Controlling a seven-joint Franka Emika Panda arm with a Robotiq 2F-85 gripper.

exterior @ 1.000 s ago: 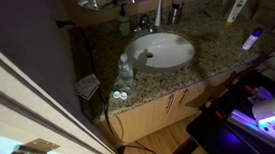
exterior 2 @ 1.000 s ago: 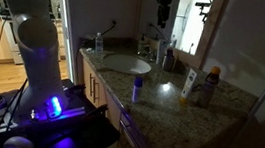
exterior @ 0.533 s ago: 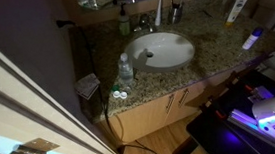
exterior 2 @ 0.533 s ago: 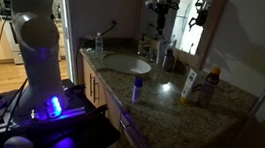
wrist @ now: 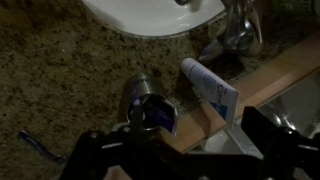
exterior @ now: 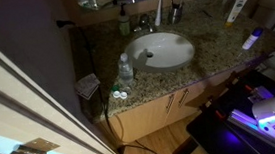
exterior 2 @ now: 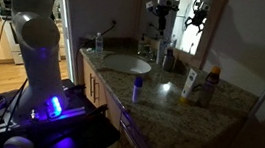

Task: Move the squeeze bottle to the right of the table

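Observation:
The squeeze bottle (exterior 2: 189, 83) is cream-white and stands upright on the granite table (exterior 2: 160, 99), to the right of the sink. It also shows in an exterior view (exterior: 234, 10) near the back wall. In the wrist view it is a white bottle with blue print (wrist: 210, 88) against a wooden ledge. My gripper (exterior 2: 159, 5) hangs high above the faucet, close above the bottle. In the wrist view its two fingers (wrist: 180, 150) are spread wide with nothing between them.
The oval white sink (exterior: 161, 51) has a faucet (wrist: 240, 30) behind it. A clear water bottle (exterior: 125, 68) and a green soap bottle (exterior: 124, 26) stand beside the sink. A small blue-capped bottle (exterior 2: 138, 85) and a brown bottle (exterior 2: 210, 85) stand near the squeeze bottle.
The arm has shifted slightly, and the gripper stays high above the faucet. The squeeze bottle has not moved.

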